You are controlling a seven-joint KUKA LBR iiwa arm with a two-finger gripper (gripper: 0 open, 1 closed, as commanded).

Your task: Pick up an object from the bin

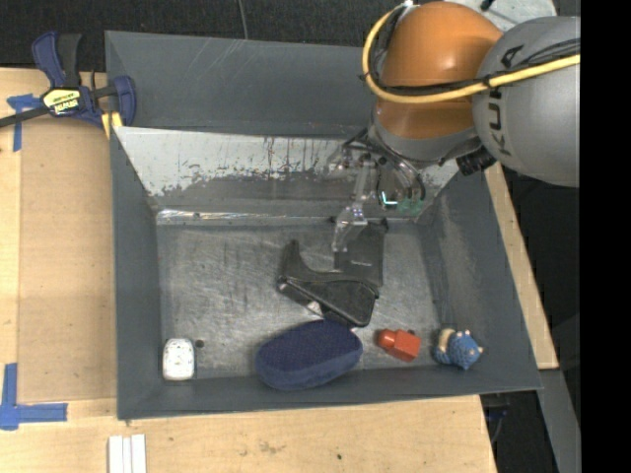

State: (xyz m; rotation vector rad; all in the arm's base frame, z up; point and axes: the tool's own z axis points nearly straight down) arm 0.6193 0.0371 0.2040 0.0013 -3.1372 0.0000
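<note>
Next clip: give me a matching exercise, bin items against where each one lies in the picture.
Things:
1. white block
2. dark blue pouch
3. red block
4. black flat piece

Places:
A. mid-bin, next to the claw
B. lower-left corner
C. lower wall, centre
D. just right of the pouch

Pairs: 1-B, 2-C, 3-D, 4-A.

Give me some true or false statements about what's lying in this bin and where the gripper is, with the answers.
1. A dark blue oval pouch lies near the bin's lower wall in the view. True.
2. The small white thing lies in the view's lower right corner. False: it is in the lower left corner.
3. The gripper hangs over the black flat thing mid-bin. True.
4. The small red thing sits on top of the pouch. False: it lies beside it, on the view's right.
</note>
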